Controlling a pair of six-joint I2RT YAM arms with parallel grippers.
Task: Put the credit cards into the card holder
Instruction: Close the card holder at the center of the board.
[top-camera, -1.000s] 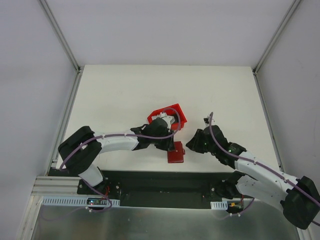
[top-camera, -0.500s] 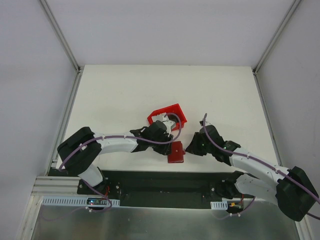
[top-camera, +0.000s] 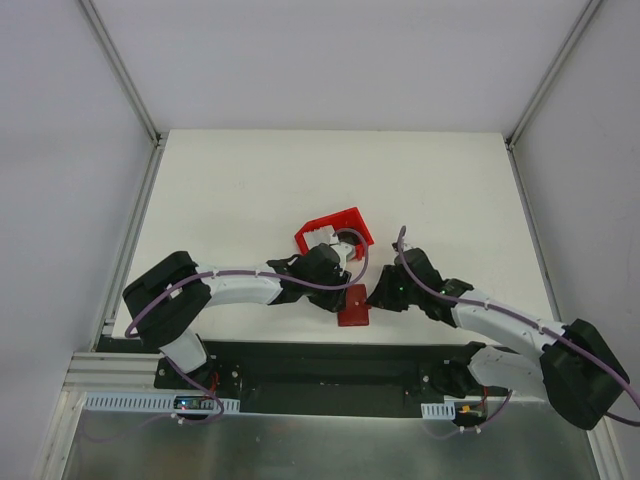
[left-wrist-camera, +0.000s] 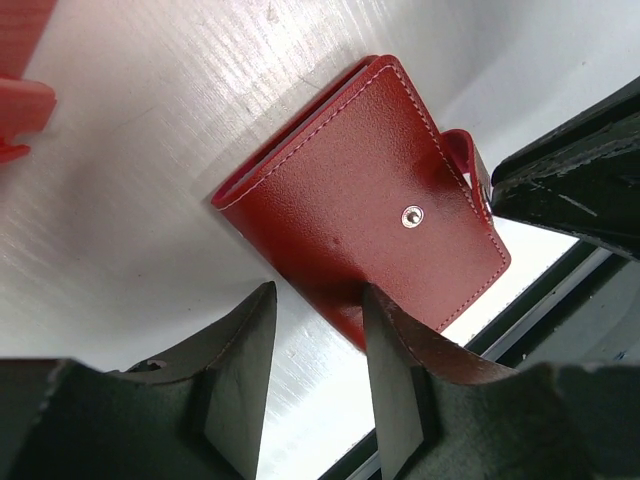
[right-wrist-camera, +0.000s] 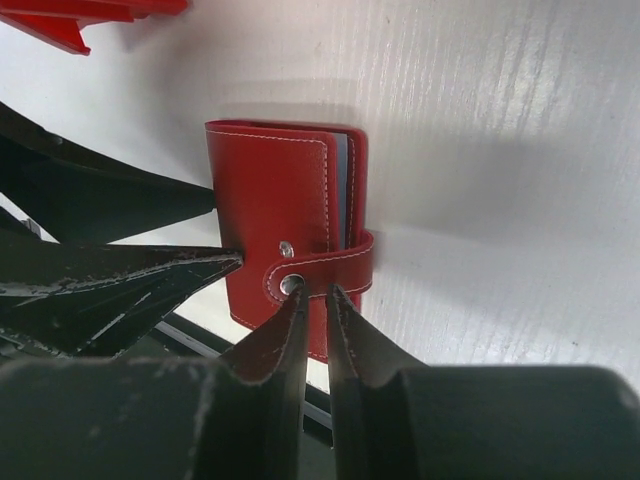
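Two hands are flanking the closed red wallet (top-camera: 352, 310), which is lying near the front edge of the worktop (top-camera: 240, 200) beside a red bin (top-camera: 335, 226), the left hand (top-camera: 336, 296) at its left, the right hand (top-camera: 375, 297) at its right. From the left wrist, that hand's fingers (left-wrist-camera: 240, 370) are standing partly apart over the wallet's edge, gripping nothing. From the right wrist, the other fingers (right-wrist-camera: 275, 340) are sitting almost together at the closing tab (right-wrist-camera: 330, 262); whether they are pinching it, I cannot tell.
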